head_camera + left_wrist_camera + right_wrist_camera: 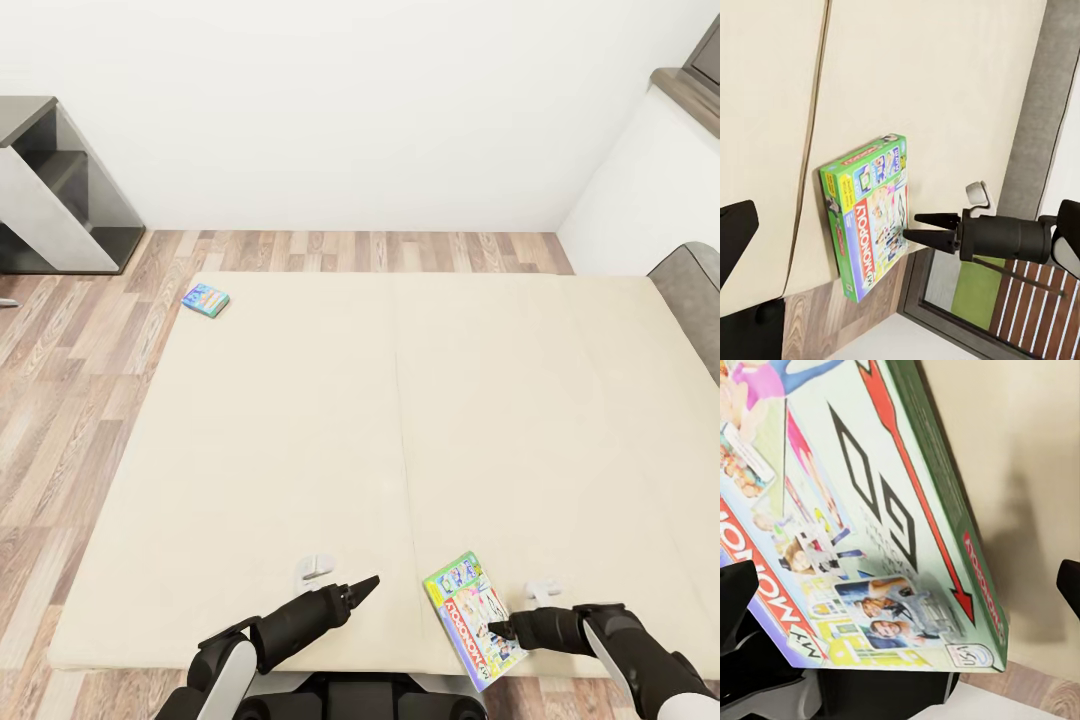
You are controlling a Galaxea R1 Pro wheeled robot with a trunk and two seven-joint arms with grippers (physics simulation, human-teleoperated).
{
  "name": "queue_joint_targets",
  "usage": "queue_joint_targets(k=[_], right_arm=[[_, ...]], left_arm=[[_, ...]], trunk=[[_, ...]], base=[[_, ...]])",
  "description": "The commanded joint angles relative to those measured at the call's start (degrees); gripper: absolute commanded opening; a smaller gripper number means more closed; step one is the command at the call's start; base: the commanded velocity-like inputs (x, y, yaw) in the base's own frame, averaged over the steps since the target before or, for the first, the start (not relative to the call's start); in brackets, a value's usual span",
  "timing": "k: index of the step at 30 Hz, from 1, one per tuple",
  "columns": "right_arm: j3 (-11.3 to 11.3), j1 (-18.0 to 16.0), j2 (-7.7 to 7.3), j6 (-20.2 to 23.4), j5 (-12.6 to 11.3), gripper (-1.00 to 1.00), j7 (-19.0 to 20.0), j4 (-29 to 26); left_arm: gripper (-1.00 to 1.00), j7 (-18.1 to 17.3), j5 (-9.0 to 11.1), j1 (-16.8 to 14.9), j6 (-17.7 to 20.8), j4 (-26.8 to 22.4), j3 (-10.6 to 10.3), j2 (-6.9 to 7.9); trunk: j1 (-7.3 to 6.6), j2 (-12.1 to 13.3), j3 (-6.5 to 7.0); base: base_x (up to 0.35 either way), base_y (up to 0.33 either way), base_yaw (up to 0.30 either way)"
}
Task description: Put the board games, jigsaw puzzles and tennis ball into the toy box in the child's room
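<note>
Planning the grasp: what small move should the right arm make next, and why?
Probably ease the right end effector a little further around the Monopoly box edge, then close. Its open fingers sit at the box's edge, which overhangs the bed.

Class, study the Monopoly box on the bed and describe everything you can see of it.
The Monopoly box is a flat rectangular printed cardboard box with bright green edges and a lid crowded with cartoon figures, photos and a red "MONOPOLY" band. It lies lid up, closed, at the near edge of the beige bed, one corner overhanging toward the floor. The right gripper reaches over its lid, jaws slightly apart in the left wrist view; whether it touches cannot be told. The left gripper is clear of it.
</note>
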Motion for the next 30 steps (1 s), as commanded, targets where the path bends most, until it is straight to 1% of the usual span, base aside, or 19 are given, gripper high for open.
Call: queue_joint_targets(k=[1,30], right_arm=[[0.09,0.00,-0.03,0.20,0.14,1.00,0.20,-0.09],[-0.12,-0.84,0.05,-0.20,-0.18,1.00,-0.26,-0.17]], left_arm=[[1.00,0.04,0.44,-0.01,0.45,-0.03,0.06,-0.02],[1.00,0.05,0.42,-0.09,0.39,0.32,0.06,-0.06]], trunk=[[0.01,-0.04,-0.04],[0.01,-0.04,-0.04]], base=[[0.000,0.000,0.000],[0.000,0.000,0.000]])
